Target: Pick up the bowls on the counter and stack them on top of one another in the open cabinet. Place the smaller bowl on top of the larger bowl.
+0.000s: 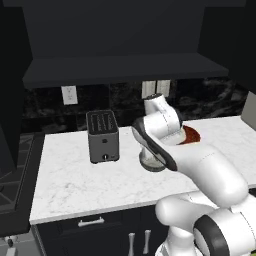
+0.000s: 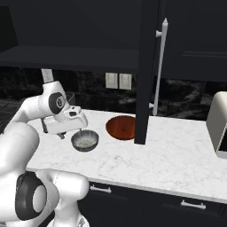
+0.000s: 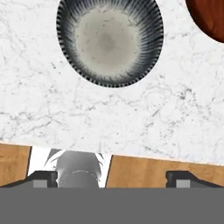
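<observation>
The smaller bowl is grey with a pale speckled inside and rests on the white marble counter. It also shows in the right base view and, partly behind my arm, in the left base view. Just beyond it sits the larger red-brown bowl. My gripper hovers beside the grey bowl, on its counter-front side. It is open wide, with nothing between the fingertips. The open cabinet hangs above, with a bare dark shelf.
A dark toaster stands on the counter left of the bowls. A dark cabinet door with a long silver handle hangs open just right of the red-brown bowl. A pale appliance stands at the far right.
</observation>
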{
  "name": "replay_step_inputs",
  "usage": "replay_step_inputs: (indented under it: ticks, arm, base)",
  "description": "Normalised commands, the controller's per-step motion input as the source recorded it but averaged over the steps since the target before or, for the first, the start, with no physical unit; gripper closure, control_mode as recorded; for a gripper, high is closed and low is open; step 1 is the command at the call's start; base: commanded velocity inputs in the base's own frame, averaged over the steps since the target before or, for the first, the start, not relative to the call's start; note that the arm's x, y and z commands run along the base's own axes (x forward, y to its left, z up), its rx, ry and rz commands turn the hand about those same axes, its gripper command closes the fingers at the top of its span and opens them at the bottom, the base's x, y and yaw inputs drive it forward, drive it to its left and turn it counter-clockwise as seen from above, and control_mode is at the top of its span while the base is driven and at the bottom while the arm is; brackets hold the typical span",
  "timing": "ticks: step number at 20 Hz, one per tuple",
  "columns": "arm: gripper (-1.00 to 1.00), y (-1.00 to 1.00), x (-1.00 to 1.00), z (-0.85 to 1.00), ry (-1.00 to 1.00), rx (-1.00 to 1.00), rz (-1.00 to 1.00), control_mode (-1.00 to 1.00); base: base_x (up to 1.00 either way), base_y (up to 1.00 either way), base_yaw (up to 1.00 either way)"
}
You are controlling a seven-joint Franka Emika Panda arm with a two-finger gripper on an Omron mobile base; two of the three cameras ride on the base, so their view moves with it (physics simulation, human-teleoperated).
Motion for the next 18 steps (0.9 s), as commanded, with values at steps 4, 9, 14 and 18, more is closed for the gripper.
replay_step_inputs:
  ticks: [4,9,14,18]
  arm:
    - [-1.0,0.78,0.31,-0.67,-0.01,-0.04,0.17,-1.0]
    - [-1.0,0.16,0.5,-0.41,-0.01,-0.09,0.21,-1.0]
    - [-1.0,-0.13,0.42,-0.43,-0.01,-0.02,0.22,-1.0]
    - [-1.0,-0.02,0.44,-0.53,0.0,-0.04,0.13,-1.0]
  base:
    - [0.0,0.0,0.0]
    - [0.0,0.0,0.0]
    - [0.0,0.0,0.0]
    - [0.0,0.0,0.0]
